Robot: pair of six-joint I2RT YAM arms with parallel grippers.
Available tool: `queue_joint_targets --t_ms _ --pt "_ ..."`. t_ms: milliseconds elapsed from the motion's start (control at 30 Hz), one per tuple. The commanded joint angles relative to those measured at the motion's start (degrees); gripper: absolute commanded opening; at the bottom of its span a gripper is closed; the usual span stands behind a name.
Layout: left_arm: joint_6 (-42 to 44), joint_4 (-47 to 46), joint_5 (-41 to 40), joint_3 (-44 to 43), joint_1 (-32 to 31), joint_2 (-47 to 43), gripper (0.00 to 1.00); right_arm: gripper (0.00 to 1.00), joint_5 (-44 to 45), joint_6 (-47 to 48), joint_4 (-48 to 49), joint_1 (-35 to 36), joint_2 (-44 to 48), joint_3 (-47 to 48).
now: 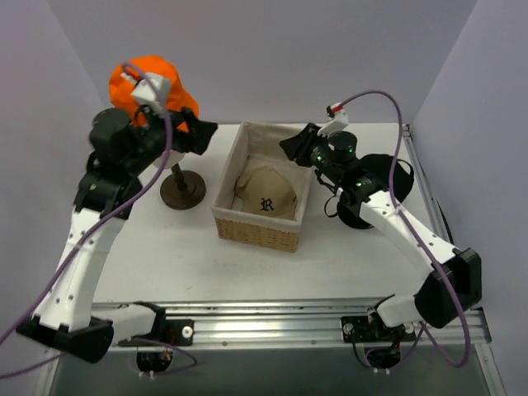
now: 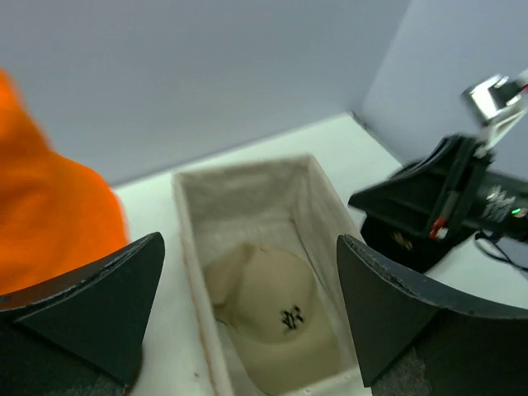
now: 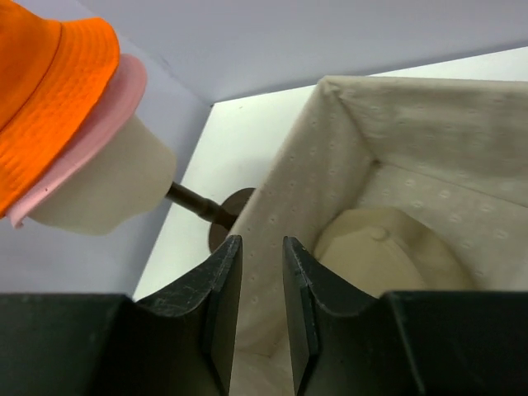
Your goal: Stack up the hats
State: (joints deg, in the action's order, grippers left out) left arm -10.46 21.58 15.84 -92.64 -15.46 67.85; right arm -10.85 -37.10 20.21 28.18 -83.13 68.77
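The bright orange bucket hat (image 1: 153,82) sits on top of the pale pink bucket hat (image 3: 99,132) on the cream mannequin head (image 3: 107,190). The tan cap with dark "R" (image 1: 266,194) lies in the woven basket (image 1: 256,231). The black cap (image 1: 388,177) lies on the table at the right, partly under my right arm. My left gripper (image 1: 194,132) is open and empty, just right of the orange hat (image 2: 49,223), looking down at the tan cap (image 2: 268,305). My right gripper (image 1: 293,147) hovers over the basket's far right corner, jaws narrowly apart and empty.
The mannequin's dark round stand base (image 1: 181,190) is left of the basket. The cloth lining (image 3: 330,165) covers the basket walls. Grey walls close in on the left, back and right. A metal rail runs along the near edge.
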Motion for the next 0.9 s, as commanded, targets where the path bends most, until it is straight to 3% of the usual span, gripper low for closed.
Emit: queue_joint_targets --t_ms 0,67,233,433,500,567,700,800,867 --pt "-0.35 0.04 -8.16 2.02 -8.86 1.93 0.94 0.23 13.80 7.65 -9.37 1.78 8.58 -3.81" --pt "-0.61 -0.05 -10.03 2.90 -12.38 2.72 0.94 0.24 16.20 8.36 -12.11 1.87 12.62 -4.78" --pt "-4.82 -1.28 -13.62 6.50 -13.45 0.54 0.94 0.25 21.21 9.68 -17.04 2.49 17.91 -7.59" --pt "-14.84 -9.87 -13.20 22.30 -16.34 -6.92 0.94 0.25 26.66 9.41 -15.11 4.68 19.68 -9.54" --pt "-17.48 -16.63 -11.27 30.98 -17.58 -10.01 0.94 0.25 32.54 10.47 -17.81 6.70 16.70 -6.38" --pt "-17.32 -16.14 -13.01 32.78 -19.51 -12.65 0.94 0.26 36.15 11.26 -20.02 7.85 12.15 -3.14" --pt "-16.00 -13.84 -18.64 33.75 -22.67 -14.68 0.94 0.32 33.62 13.72 -25.74 9.61 3.43 6.98" --pt "-14.16 -13.43 -20.31 35.69 -27.24 -16.26 0.94 0.45 31.69 14.69 -25.57 9.70 -1.41 9.35" --pt "-11.18 -9.91 -27.67 34.20 -32.14 -15.74 0.94 0.52 29.76 15.21 -25.22 9.35 -4.57 11.29"
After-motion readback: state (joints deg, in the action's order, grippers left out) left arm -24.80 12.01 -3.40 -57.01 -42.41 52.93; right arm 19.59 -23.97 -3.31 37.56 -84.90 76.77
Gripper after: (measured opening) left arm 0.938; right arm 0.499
